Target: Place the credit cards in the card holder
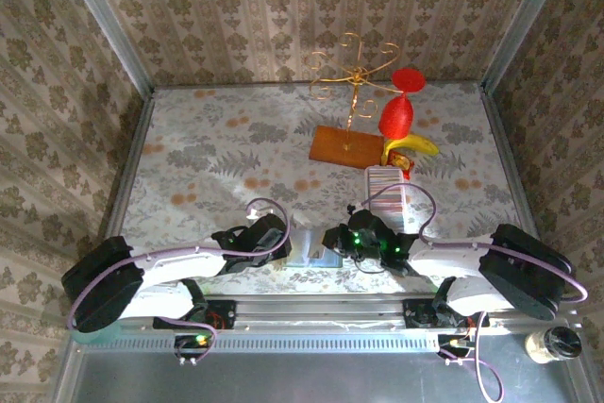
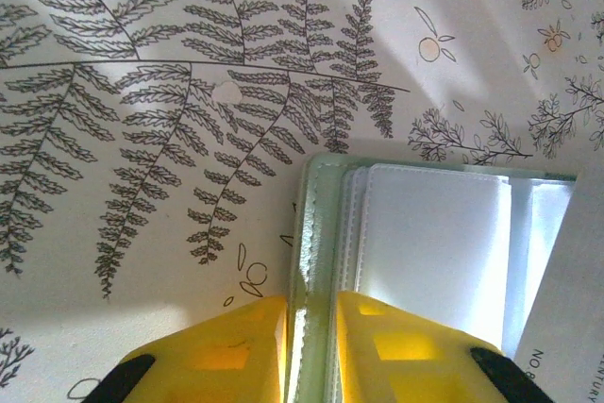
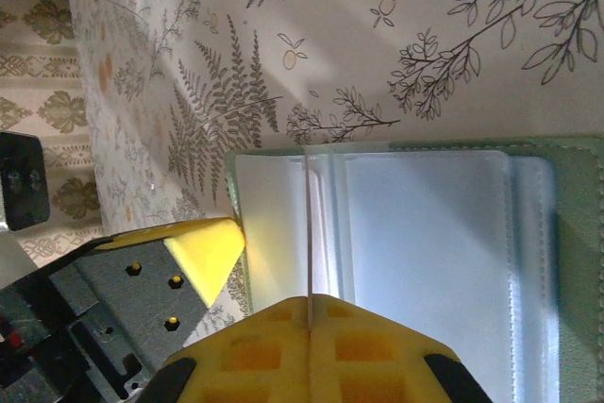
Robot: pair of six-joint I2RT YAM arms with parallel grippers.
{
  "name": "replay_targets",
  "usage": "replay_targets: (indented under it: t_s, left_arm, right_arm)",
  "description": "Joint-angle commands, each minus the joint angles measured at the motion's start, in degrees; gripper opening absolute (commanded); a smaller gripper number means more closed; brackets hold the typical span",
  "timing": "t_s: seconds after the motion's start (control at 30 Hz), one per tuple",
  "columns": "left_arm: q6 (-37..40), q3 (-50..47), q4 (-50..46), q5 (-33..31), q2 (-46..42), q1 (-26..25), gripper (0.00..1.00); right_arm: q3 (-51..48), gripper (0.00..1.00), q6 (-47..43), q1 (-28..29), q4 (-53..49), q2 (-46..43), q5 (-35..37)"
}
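My left gripper (image 2: 311, 313) pinches the card holder (image 2: 434, 233) flap, my right gripper (image 3: 310, 313) clamps a credit card (image 3: 308, 214) edge-on above it; any tilt likely jams it on a pocket lip.

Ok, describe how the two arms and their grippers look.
The left arm and right arm have white links, bulky black joint housings and looping lilac cables. The left gripper and right gripper have blocky yellow fingers with black inserts.

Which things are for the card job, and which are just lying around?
For the job: card holder, credit card, left claw, right claw.
Just lying about: wooden board, gold wire stand, banana.
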Motion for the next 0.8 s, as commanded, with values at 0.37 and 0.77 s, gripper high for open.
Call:
replay_targets:
  t_s: [0.37, 0.77]
  left_arm:
    - [-0.2, 0.4, -1.3, -0.8, -0.8, -0.5, 0.21]
    - [-0.1, 0.7, -1.6, -0.8, -0.8, -0.5, 0.20]
  right_arm:
    - [0.4, 0.00, -1.2, 0.4, -3.2, 0.3, 3.6]
    - [0.5, 0.00, -1.4, 0.5, 0.9, 1.3, 1.8]
